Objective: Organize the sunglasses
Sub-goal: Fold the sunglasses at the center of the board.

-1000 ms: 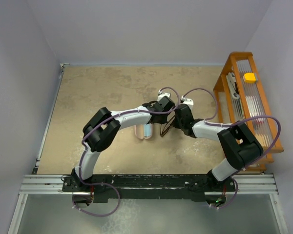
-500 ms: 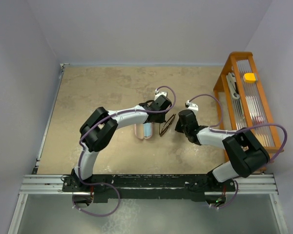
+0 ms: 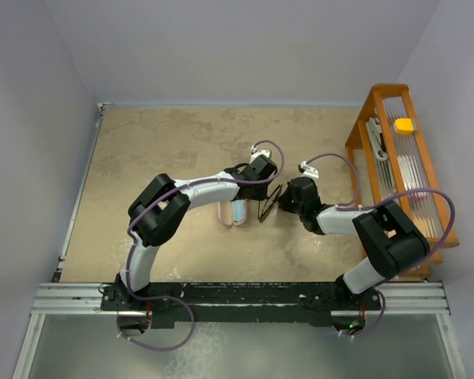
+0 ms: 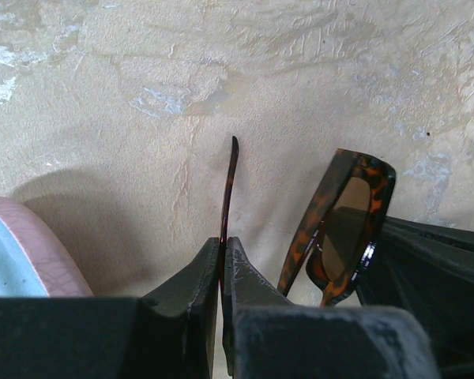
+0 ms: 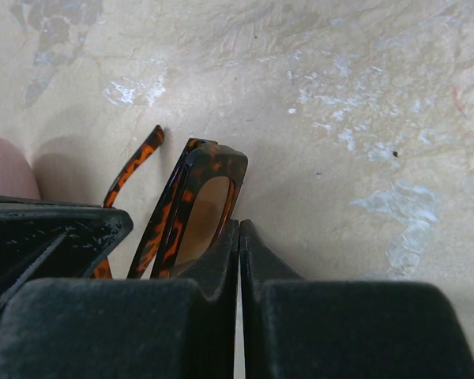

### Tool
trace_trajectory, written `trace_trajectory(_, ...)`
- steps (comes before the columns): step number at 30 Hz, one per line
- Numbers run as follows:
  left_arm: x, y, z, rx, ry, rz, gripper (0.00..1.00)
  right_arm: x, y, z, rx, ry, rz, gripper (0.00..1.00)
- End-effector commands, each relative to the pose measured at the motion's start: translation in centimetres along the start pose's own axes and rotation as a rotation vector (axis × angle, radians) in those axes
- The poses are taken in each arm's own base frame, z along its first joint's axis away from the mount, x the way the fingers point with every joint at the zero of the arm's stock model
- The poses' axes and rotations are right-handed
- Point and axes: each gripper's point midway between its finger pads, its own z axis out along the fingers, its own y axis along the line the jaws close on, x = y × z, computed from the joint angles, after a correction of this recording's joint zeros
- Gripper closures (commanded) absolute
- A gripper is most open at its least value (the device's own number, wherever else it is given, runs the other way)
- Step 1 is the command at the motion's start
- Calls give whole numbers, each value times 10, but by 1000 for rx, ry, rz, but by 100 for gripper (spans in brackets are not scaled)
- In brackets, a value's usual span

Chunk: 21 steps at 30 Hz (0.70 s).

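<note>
Tortoiseshell sunglasses [image 4: 341, 225] splayed open, not yet cased
Beside the pink case [image 4: 43, 249], my left gripper [image 4: 223, 264] pinches one temple; my right gripper [image 5: 238, 249] (clenched, empty) leans against the front.

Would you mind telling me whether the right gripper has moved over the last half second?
Yes. In the top view the right gripper has shifted left, away from the orange rack and closer to the sunglasses.

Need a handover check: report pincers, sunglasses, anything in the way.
Left pincer shut on sunglasses temple. Right pincer shut, empty, beside the front frame. Pink case close by, untouched.
</note>
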Motion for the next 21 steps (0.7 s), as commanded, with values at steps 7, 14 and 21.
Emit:
trace_trajectory(7,-25,-22,-20,77,-67,-34,100,12,6,16,-18,76,-18,100)
trace_trajectory(14,-28,-25,-23,88,-74,-30,100,11,10,20,-28,84,-28,100)
trace_trajectory(21,-31,-26,-23,78,-73,-13,92,7,5,12,-7,72,-35,100)
